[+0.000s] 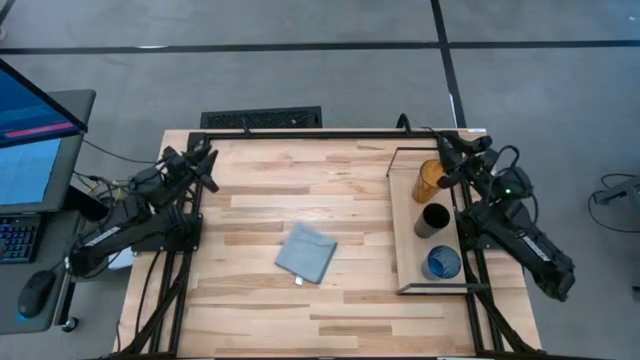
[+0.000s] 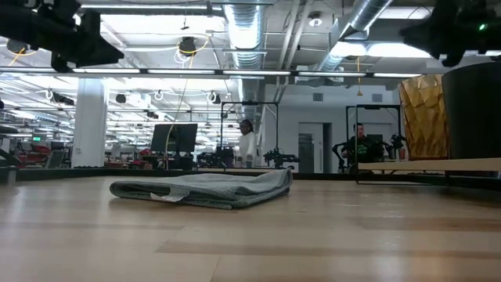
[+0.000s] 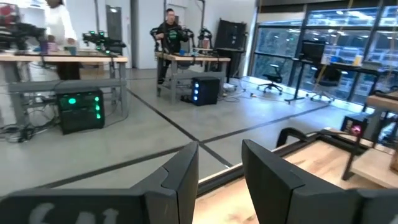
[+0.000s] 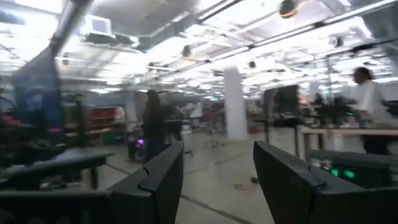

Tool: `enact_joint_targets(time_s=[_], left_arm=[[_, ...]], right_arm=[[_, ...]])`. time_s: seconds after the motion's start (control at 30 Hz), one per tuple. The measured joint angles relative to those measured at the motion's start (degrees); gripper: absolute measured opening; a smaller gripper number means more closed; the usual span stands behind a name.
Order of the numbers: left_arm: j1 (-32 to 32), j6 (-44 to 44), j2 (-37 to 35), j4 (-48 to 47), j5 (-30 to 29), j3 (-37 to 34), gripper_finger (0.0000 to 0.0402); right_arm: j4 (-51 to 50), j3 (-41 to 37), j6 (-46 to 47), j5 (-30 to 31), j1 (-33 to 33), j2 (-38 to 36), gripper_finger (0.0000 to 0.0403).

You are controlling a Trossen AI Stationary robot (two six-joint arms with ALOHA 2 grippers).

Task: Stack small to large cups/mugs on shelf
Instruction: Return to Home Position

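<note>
The placing looks finished, and the step in hand is, by my reading, the retreat of the arms to rest. The long light wood shelf with its thin black wire frame lies along the right side of the pale wooden surface. It carries all three cups in a single row:

- The short blue translucent cup stands at the near end.
- The mid-height black cup stands in the middle.
- The tall amber translucent tumbler stands at the far end.

They stand upright side by side, close together, not nested. Whether neighbours touch I cannot tell.

The right end effector is empty, its fingers about half open. It hangs above the far right corner of the surface, just beyond the amber tumbler and clear of it, with its camera looking out into the room. The left end effector is also empty, with its fingers parted by a narrower gap. It waits over the far left edge, well apart from the shelf.

A grey-blue folded cloth lies in the middle of the surface, between the arms and touching nothing.

The next move likely calls for no grasp. The right arm need only fold back without brushing the tumbler or the wire frame.
</note>
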Motion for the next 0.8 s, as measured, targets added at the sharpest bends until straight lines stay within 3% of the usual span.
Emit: enact_joint_targets(time_s=[0.27, 0.47, 0.8], left_arm=[[0.00, -0.81, -2.48, 0.13, -3.74, -1.85, 0.0114], [-0.02, 2.33, -3.37, -0.04, -10.56, -1.85, 0.0114], [-0.02, 7.41, -3.37, -1.13, -19.00, -1.83, 0.0114]], right_arm=[[7.62, -5.32, -2.53, 10.76, -0.03, -0.03, 0.0214], [8.64, -7.18, -6.34, 19.89, -0.98, 0.00, 0.0214], [7.70, -7.27, -7.63, 19.08, -13.26, 0.02, 0.0214]])
